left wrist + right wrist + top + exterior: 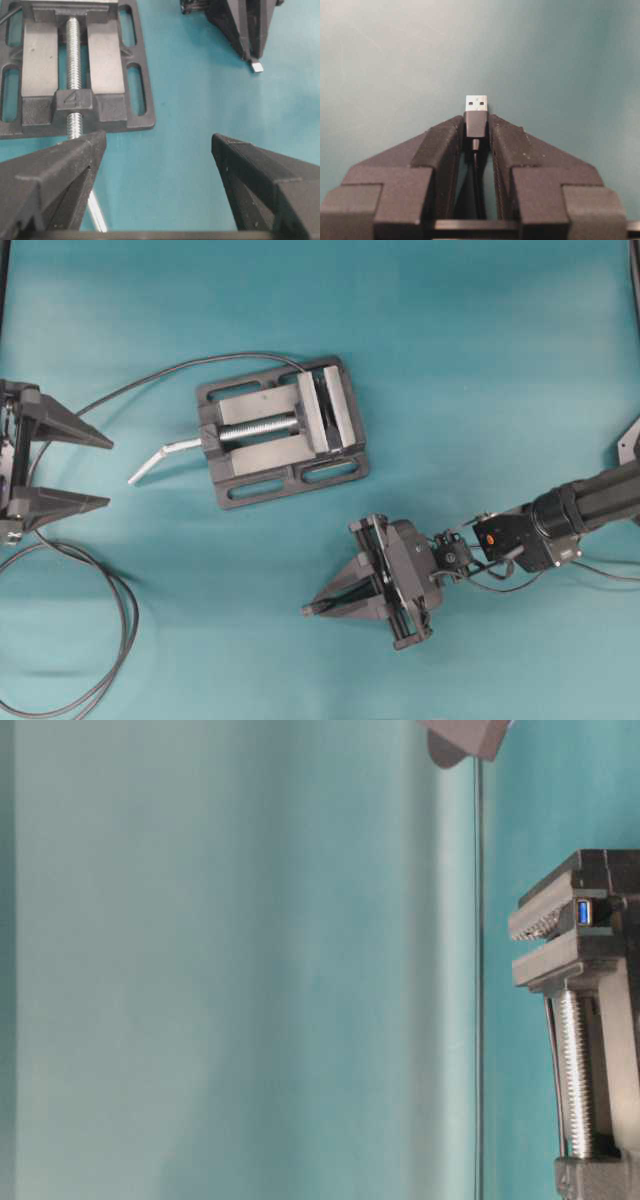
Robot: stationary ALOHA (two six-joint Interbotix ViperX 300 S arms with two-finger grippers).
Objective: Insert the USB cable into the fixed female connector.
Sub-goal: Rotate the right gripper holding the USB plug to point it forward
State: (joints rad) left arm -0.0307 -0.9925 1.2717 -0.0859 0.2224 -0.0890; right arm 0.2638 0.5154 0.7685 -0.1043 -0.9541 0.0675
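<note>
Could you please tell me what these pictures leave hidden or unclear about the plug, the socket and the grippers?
- USB cable: overhead, the right gripper hides its plug.
- fixed female connector: overhead, buried between the vise jaws.
- left gripper: overhead, cut by the left edge.

USB cable (476, 122) plug between right gripper (476, 131) fingers

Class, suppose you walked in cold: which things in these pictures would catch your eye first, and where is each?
The grey vise sits mid-table on the teal cloth, clamping a small socket with a blue insert. Lower right, the right gripper pinches the USB cable's plug, its silver tip poking out between the fingertips. At the left edge, the left gripper waits wide open.
</note>
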